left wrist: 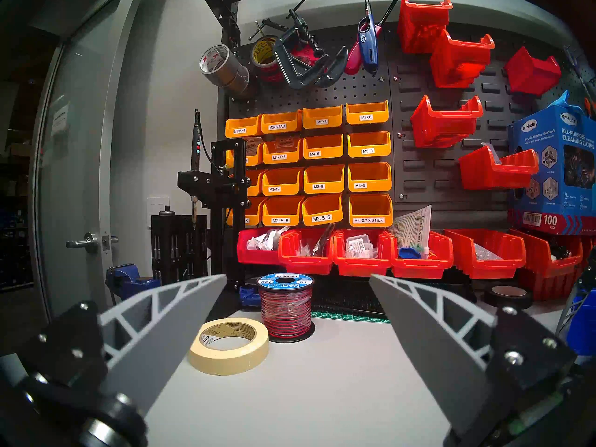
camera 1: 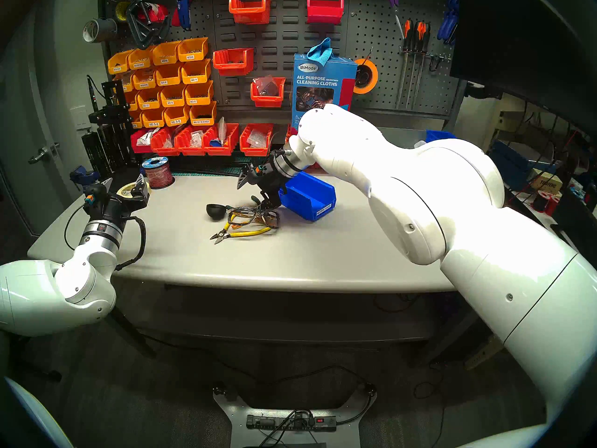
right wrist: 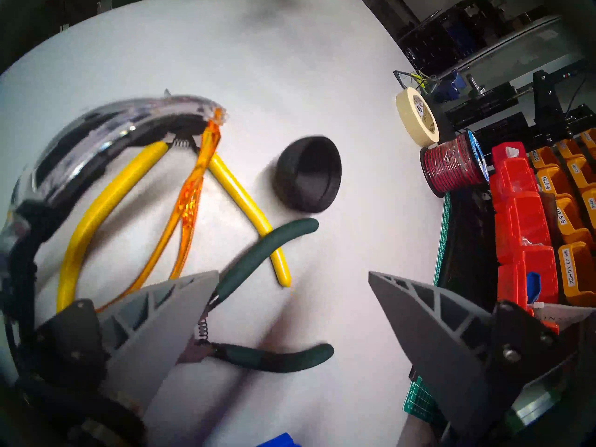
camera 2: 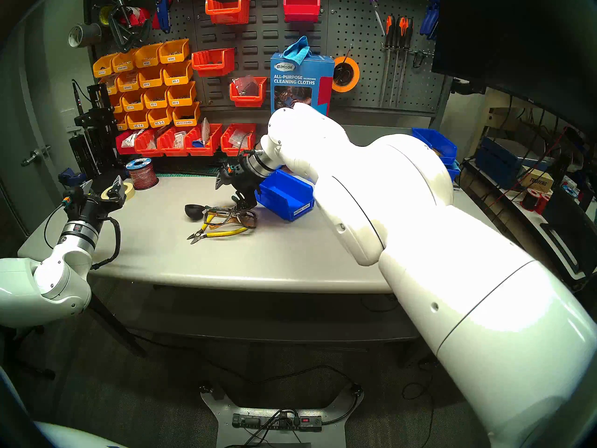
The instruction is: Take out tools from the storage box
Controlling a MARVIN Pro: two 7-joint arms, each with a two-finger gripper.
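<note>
right gripper (right wrist: pixel 293 307) hanging spread over pliers (right wrist: pixel 258 259) | left gripper (left wrist: pixel 298 294) sitting spread near tape (left wrist: pixel 229 344) | pliers, cutters (camera 1: pixel 240 233), glasses (camera 1: pixel 255 216), cup (camera 1: pixel 215 210) lying on surface (camera 1: pixel 307 253) beside box (camera 1: pixel 308 195)

Two glossy white robot arms with rounded, bulbous joint housings, dotted with small silver screws and crossed by thin dark seam lines. Each wrist ends in a polished silver ring, then a black block bearing a small orange-and-blue connector. A black braided cable loops from the left wrist back along the arm. The left gripper (left wrist: pixel 298 280) and right gripper (right wrist: pixel 293 277) each carry two pale grey, wedge-shaped plastic fingers (left wrist: pixel 167 320) with triangular truss cut-outs, bolted by silver screws to black mounting plates.
</note>
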